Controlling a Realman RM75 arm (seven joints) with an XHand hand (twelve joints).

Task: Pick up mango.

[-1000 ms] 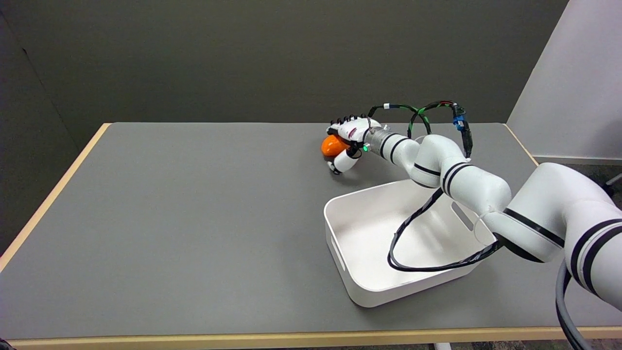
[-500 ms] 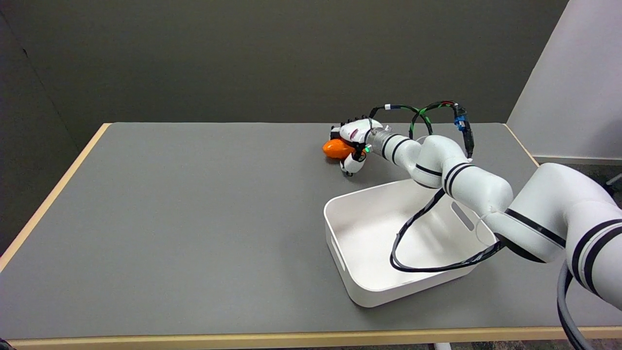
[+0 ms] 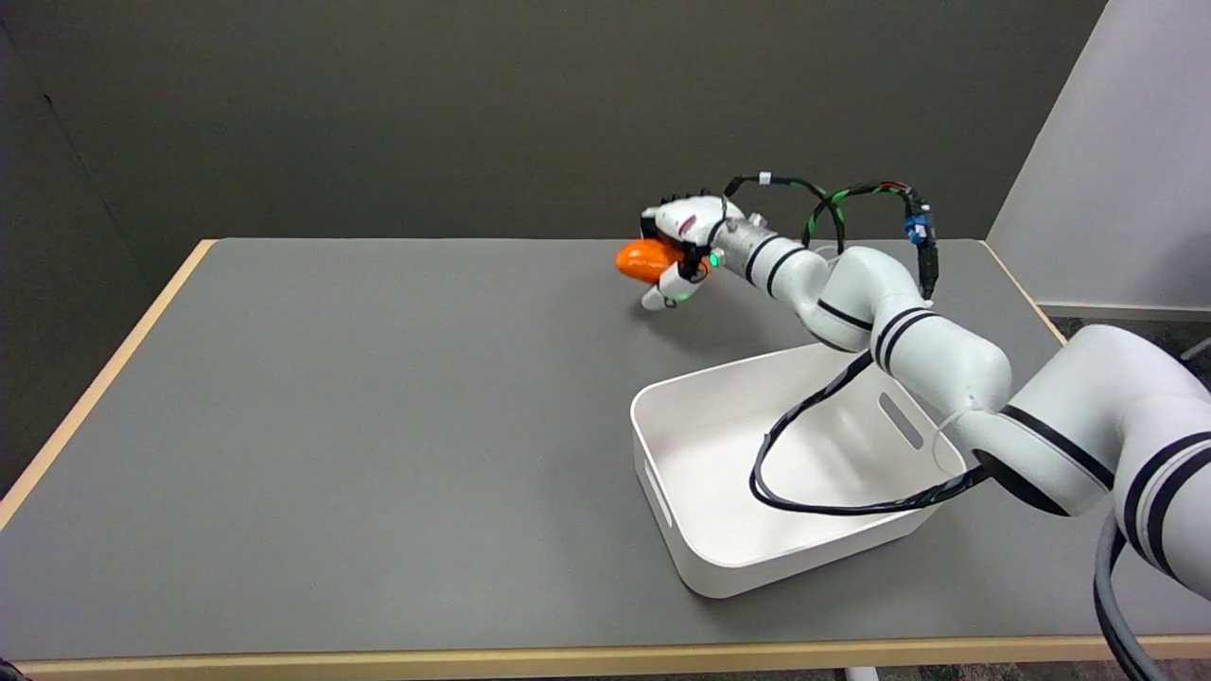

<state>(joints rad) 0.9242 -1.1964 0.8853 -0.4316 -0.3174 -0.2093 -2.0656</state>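
Observation:
The mango [image 3: 640,261] is a small orange fruit, held off the grey table near its far edge. My right hand [image 3: 681,244] grips it from the right, fingers curled over the top and the thumb under it. Only the mango's left end shows past the fingers. A faint shadow lies on the table below the hand.
A white rectangular bin [image 3: 664,492] stands on the table in front of the hand, to the right of centre, with nothing in it; my right arm and its black cable pass over it. The table [image 3: 331,426] has a wooden edge along the left and front.
My right hand closed around the mango and has risen with it, lifting it off the table. The bin has not moved.

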